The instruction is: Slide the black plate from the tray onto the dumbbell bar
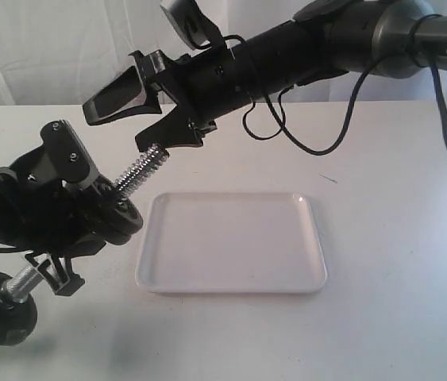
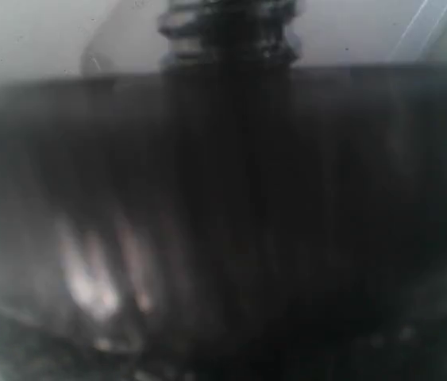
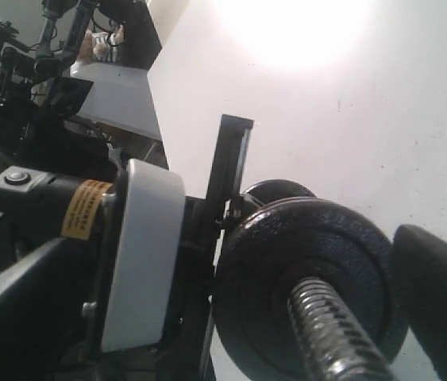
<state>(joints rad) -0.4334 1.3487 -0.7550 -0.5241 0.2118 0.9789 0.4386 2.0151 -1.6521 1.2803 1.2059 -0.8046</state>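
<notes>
At the lower left of the exterior view, your left gripper (image 1: 72, 214) is wrapped about the middle of the dumbbell bar (image 1: 137, 176), which is tilted with its coarse threaded end pointing up toward the centre. The fingers seem clamped on the rod, though the contact itself is hidden behind dark metal, and the left wrist view is nothing but a black blur with a bit of thread at one edge.

The black plate (image 1: 124, 218) is not in the tray (image 1: 231, 238). It sits on the bar, threaded over the upper end and pushed down right against your left gripper. In the right wrist view you look almost straight along the thread (image 3: 330, 329) to the plate's pebbled face (image 3: 255, 270), with the rim of a second disc (image 3: 279, 190) showing just behind it. The tray lies flat on the white table (image 1: 398, 302), just beside the bar's raised end, with only its bare white floor showing.

Your right gripper (image 1: 116, 127) hangs above the bar's tip with its fingers spread wide and nothing between them. The lower finger (image 1: 167, 135) is at the very end of the thread, touching it or nearly so. Down at the bar's low end another black disc (image 1: 5, 313) sits by a silver nut (image 1: 17, 286), close to the table.
</notes>
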